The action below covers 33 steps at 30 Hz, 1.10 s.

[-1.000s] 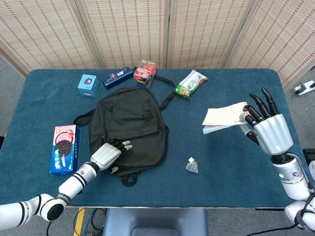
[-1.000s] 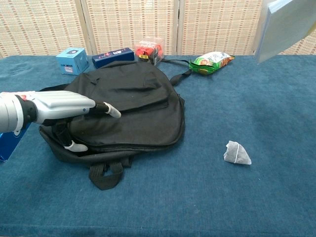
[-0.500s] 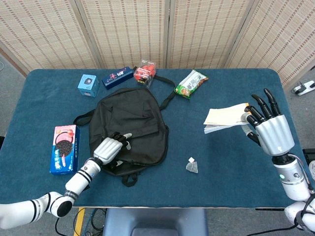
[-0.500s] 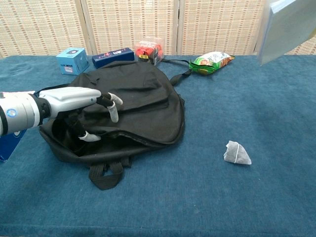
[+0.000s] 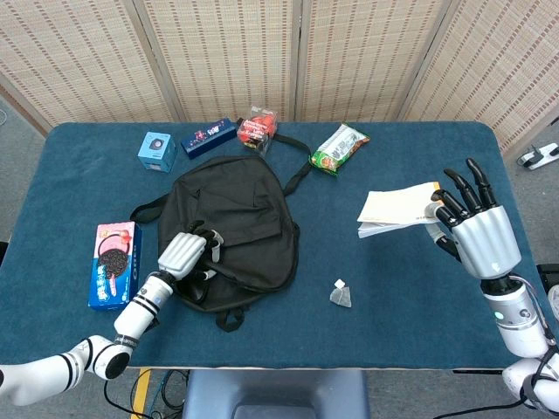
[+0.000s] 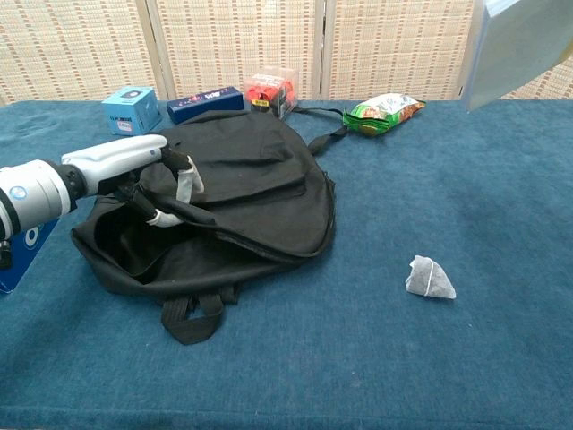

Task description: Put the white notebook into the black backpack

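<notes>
1. The table [image 5: 410, 340], covered in blue cloth, carries everything; woven screens stand behind its far edge.
2. The black backpack [image 5: 249, 223] lies flat left of the table's middle, its straps trailing toward the far edge. Its near-left flap is lifted, and the chest view shows a dark opening beneath.
3. The left hand [image 6: 148, 175] reaches in from the near-left corner; its fingers are curled around the raised edge of the flap and grip it.
4. The right hand [image 5: 472, 223] is near the right edge, with the fingers stretched upward and the thumb side pinching the white notebook [image 5: 397, 209].
5. That notebook is held above the table, well apart from the backpack, with its pages fanned slightly; in the chest view only a pale corner shows at top right.
6. A cookie box [image 5: 113, 264] lies along the left edge, just beside the backpack.
7. A green snack bag [image 5: 339, 148] lies near the far edge.
8. A dark blue box [image 5: 208, 137], a light blue box [image 5: 156, 150] and a clear box with red contents [image 5: 258, 128] line the far edge.
9. A small tea bag [image 5: 341, 294] lies toward the near edge, right of the backpack.
</notes>
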{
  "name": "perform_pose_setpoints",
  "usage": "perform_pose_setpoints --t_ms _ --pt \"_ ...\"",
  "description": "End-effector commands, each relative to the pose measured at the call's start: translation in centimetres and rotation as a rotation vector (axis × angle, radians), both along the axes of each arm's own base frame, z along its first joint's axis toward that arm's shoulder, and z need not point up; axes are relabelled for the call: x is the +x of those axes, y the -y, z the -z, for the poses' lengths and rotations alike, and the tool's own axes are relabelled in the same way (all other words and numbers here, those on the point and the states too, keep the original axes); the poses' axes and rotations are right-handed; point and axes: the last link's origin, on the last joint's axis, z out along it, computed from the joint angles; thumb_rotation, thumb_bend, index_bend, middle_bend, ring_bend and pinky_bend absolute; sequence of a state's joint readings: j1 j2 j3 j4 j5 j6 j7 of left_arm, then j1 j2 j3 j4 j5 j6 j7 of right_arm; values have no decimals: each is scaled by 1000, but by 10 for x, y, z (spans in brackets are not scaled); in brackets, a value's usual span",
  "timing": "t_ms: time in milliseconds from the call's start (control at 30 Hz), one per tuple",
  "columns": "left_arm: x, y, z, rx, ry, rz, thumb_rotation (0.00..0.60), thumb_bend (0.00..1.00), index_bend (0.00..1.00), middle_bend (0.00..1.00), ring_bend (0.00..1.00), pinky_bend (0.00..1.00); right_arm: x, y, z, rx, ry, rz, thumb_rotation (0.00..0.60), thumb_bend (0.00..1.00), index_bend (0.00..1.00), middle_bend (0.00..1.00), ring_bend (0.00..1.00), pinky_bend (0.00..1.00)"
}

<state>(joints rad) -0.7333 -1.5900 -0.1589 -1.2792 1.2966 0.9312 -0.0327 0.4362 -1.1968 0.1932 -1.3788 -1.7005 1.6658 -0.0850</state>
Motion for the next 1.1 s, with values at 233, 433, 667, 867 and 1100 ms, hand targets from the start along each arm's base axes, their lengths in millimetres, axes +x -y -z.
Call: perform_pose_setpoints --t_ms 233,433,667,867,1100 --pt "4 -16 -31 49 98 -84 600 284 738 327 295 76 26 -14 4 51 44 -121 600 440 772 452 177 0" --pt "9 -26 -50 61 159 -154 600 285 746 331 295 76 48 -23 14 131 93 -224 600 439 772 452 180 0" --pt "15 -43 -63 79 163 -222 600 286 749 332 295 76 79 -34 25 219 147 -350 600 438 772 454 184 0" --pt "21 -56 -69 107 161 -263 600 286 751 332 295 76 101 -34 47 321 139 -386 600 437 772 459 188 0" --pt "23 -59 -77 132 180 -299 600 289 751 332 296 76 126 -22 83 406 110 -423 600 437 772 459 188 0"
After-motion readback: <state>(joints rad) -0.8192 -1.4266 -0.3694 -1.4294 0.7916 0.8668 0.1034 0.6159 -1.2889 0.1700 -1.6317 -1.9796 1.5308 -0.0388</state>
